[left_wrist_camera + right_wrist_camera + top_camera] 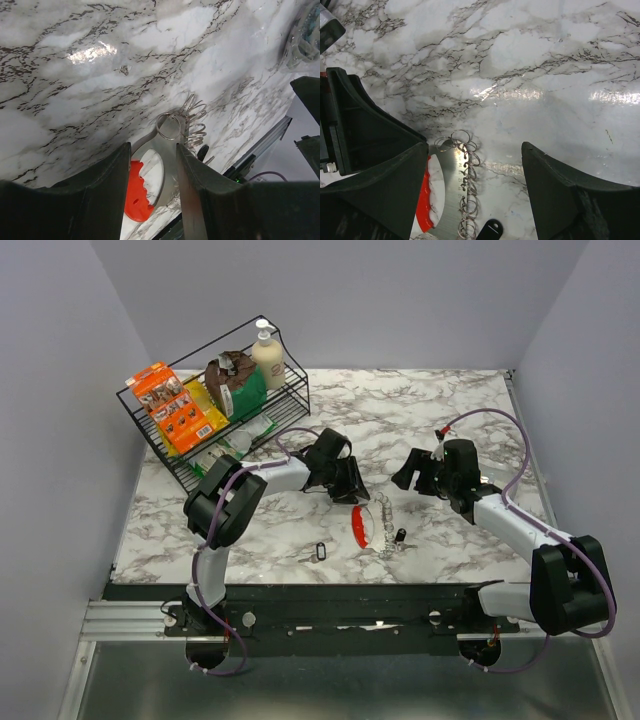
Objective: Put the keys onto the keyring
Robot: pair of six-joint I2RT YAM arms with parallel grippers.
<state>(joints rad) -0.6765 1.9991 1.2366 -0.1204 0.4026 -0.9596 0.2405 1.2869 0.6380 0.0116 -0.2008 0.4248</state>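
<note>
The keyring lies flat on the marble table: a silvery metal plate with a red curved grip and wire rings (385,530) along its edge. One tiny dark key (401,536) lies just right of the rings. The other key (321,551) lies apart to the left, nearer the front edge. My left gripper (347,486) is open just behind the grip; in the left wrist view the gripper (152,147) has the red grip (136,192) between its fingers. My right gripper (418,474) is open and empty behind the rings. The right wrist view shows rings (468,185), grip (424,200) and key (490,231).
A black wire rack (290,400) with snack packets and a soap bottle (267,353) stands at the back left. The table's front edge (320,586) runs just below the keys. Grey walls close in the left, back and right sides.
</note>
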